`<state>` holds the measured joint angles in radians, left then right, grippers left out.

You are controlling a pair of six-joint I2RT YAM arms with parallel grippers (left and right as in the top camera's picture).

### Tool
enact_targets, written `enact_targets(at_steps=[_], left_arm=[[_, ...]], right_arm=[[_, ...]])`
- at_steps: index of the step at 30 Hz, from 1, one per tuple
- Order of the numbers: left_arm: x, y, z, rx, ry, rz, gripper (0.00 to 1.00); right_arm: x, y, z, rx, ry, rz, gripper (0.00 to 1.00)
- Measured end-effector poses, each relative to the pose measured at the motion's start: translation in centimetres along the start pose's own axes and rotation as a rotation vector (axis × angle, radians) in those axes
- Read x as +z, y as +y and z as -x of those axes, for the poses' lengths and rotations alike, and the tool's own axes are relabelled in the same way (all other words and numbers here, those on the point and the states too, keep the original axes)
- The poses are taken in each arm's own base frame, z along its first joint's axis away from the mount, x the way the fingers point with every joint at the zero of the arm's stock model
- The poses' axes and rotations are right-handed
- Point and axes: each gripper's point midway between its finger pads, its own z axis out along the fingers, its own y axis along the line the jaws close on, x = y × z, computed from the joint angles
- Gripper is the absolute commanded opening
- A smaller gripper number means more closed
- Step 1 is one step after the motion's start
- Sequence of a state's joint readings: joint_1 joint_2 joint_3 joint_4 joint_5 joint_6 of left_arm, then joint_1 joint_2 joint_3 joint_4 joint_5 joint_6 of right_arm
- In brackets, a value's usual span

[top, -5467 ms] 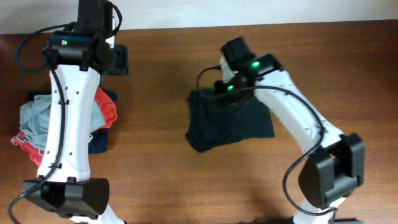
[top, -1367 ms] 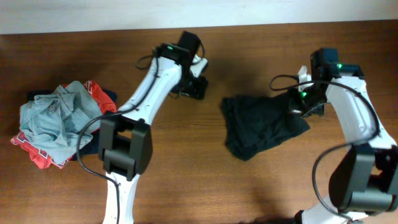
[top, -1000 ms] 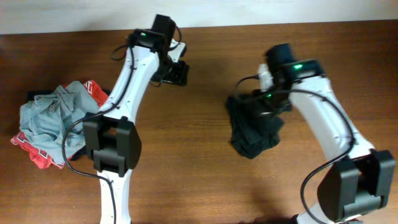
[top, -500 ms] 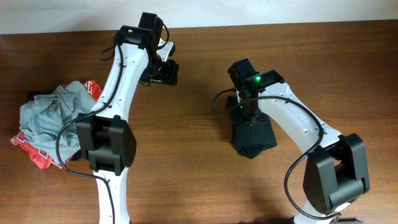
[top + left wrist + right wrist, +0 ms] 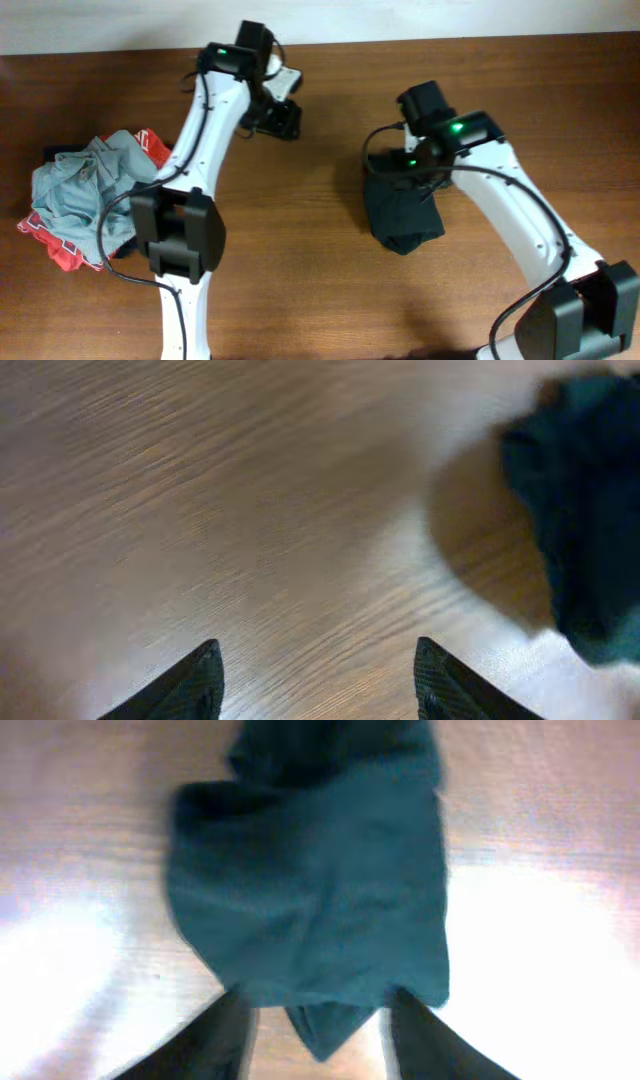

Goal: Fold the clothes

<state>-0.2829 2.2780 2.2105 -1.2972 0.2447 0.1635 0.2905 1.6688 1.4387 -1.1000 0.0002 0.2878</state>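
Now the black T-shirt (image 5: 402, 215) is bunched into a narrow heap toward 3 o'clock, no longer spread as it was a moment back. My right gripper (image 5: 318, 1003) has its fingers parted, with the shirt's corner lying loose well below them. My left gripper (image 5: 318, 645), also spread and holding nothing, has drifted slightly toward 3 o'clock near the table's (image 5: 300, 290) 12 o'clock edge. The other garments (image 5: 85, 205) sit piled at 9 o'clock. Bare wood stretches toward 6 o'clock.

No writing, label, brand or number can be read anywhere: not on the dark T-shirt (image 5: 403, 215), the heap of other clothes (image 5: 85, 200), or the worktop (image 5: 300, 280).
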Motion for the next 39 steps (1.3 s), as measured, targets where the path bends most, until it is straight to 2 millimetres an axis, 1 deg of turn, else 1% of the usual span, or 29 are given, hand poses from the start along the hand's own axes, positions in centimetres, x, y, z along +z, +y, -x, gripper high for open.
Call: enact_targets(at_steps=[2, 5, 6, 7, 10, 14, 18, 20, 22, 26, 34, 37, 39], left_arm=[[0.4, -2.1, 0.2, 0.103, 0.003, -0.022, 0.51], [1.2, -5.9, 0.9, 0.261, -0.012, -0.050, 0.43], [1.4, -7.1, 1.2, 0.313, -0.025, -0.057, 0.40], [1.7, -8.9, 1.6, 0.381, -0.043, -0.069, 0.37], [2.1, -11.7, 1.9, 0.502, -0.064, -0.083, 0.35], [2.5, -14.2, 1.8, 0.624, -0.074, -0.097, 0.34], [2.6, -15.4, 1.6, 0.697, -0.079, -0.115, 0.34], [2.6, -15.8, 1.6, 0.722, -0.085, -0.131, 0.34], [2.6, -16.2, 1.5, 0.743, -0.092, -0.154, 0.30], [2.5, -16.8, 1.3, 0.764, -0.098, -0.192, 0.31], [2.2, -18.8, 0.7, 0.788, -0.113, -0.293, 0.32], [3.0, -19.6, -0.2, 0.820, -0.092, -0.312, 0.31], [4.0, -20.3, -0.7, 0.843, -0.082, -0.319, 0.32]], right_arm=[[0.0, -1.5, 0.1, 0.060, 0.014, 0.009, 0.09], [0.1, -3.9, 0.3, 0.157, 0.029, 0.032, 0.05], [0.2, -4.6, 0.2, 0.182, 0.037, 0.036, 0.04], [0.7, -5.4, -0.3, 0.218, 0.055, 0.049, 0.04], [2.6, -5.7, -1.3, 0.252, 0.085, 0.107, 0.04], [5.4, -4.4, -2.5, 0.253, 0.100, 0.217, 0.04], [8.1, -3.4, -3.7, 0.288, 0.107, 0.290, 0.04], [9.0, -3.3, -4.4, 0.313, 0.115, 0.303, 0.04], [9.6, -3.2, -4.9, 0.337, 0.120, 0.313, 0.04], [10.3, -3.1, -5.6, 0.368, 0.129, 0.318, 0.04], [10.5, -3.1, -5.3, 0.401, 0.111, 0.325, 0.04], [10.6, -3.1, -5.1, 0.405, 0.107, 0.326, 0.04], [10.6, -3.1, -5.1, 0.405, 0.106, 0.326, 0.04]])
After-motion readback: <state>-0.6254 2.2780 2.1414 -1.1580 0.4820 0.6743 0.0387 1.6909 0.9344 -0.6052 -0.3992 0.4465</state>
